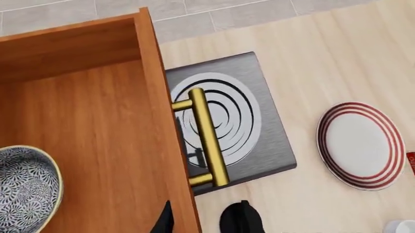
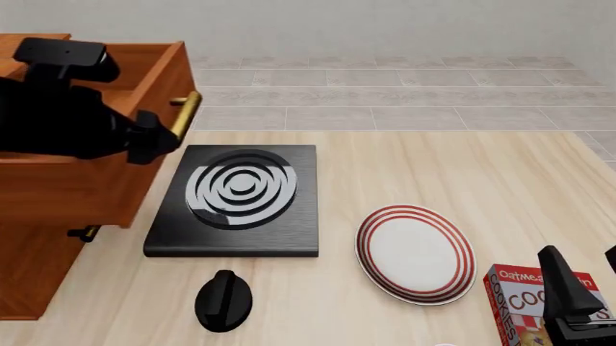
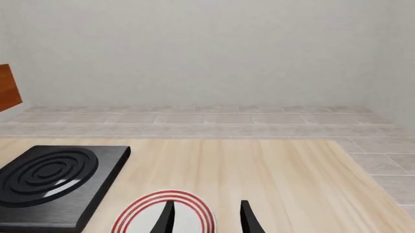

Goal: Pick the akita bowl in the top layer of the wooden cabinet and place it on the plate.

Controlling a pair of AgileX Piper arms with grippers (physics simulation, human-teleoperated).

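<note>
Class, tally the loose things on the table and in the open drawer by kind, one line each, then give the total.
Bowl: 1
Plate: 1
Black slab: 1
Black knob: 1
Cookie box: 1
White dish: 1
Total: 6

The cabinet is smooth reddish wood with a shiny brass handle. The table is pale matt wood. The black slab looks brushed; the plate looks glazed.
</note>
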